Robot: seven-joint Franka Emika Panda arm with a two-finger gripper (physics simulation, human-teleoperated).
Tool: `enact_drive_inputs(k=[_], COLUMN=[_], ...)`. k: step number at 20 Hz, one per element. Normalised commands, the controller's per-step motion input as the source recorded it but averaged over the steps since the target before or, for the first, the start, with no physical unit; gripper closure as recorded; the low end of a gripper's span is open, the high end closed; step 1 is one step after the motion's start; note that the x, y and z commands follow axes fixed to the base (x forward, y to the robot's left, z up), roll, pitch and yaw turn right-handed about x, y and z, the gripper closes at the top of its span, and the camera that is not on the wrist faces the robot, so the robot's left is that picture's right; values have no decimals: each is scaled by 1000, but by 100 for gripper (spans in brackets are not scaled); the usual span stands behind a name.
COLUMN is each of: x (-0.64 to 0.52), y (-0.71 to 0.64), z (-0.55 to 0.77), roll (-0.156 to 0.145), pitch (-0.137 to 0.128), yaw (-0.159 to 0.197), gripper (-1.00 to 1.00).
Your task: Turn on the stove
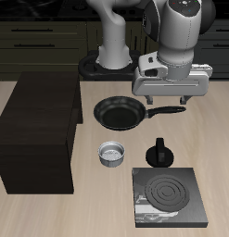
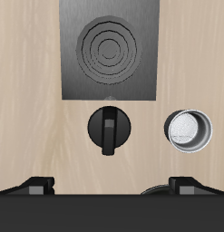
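A: Where is the stove found?

B: It is set flat on the desk near the front edge. Its coil is seen dark, not glowing, so the stove is judged to be off.

A: And the knob?

B: A round black knob is seen just beside the stove's edge, on the side toward the robot, with its bar pointing away from the stove. It appears apart from the plate rather than on it, though contact cannot be ruled out.

A: How are the fingers held?

B: They are spread wide with nothing between them, and are held high above the desk, farther back than the knob. In the wrist view the knob is framed roughly between the two tips, so the pose is judged to be a line-up for a descent onto the bar.

A: What else is nearby?

B: A small metal cup is placed near the knob, a pan lies farther back with its handle under the hand, and a dark cabinet is placed well apart. The cup is judged close enough to be bumped.
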Motion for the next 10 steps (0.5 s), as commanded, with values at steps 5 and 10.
enact_drive_inputs(k=[5, 10], x=[196, 65], y=[-19, 46], z=[-176, -364], roll=[-28, 8], pitch=[11, 46], yaw=[-12, -37], gripper=[-100, -100])
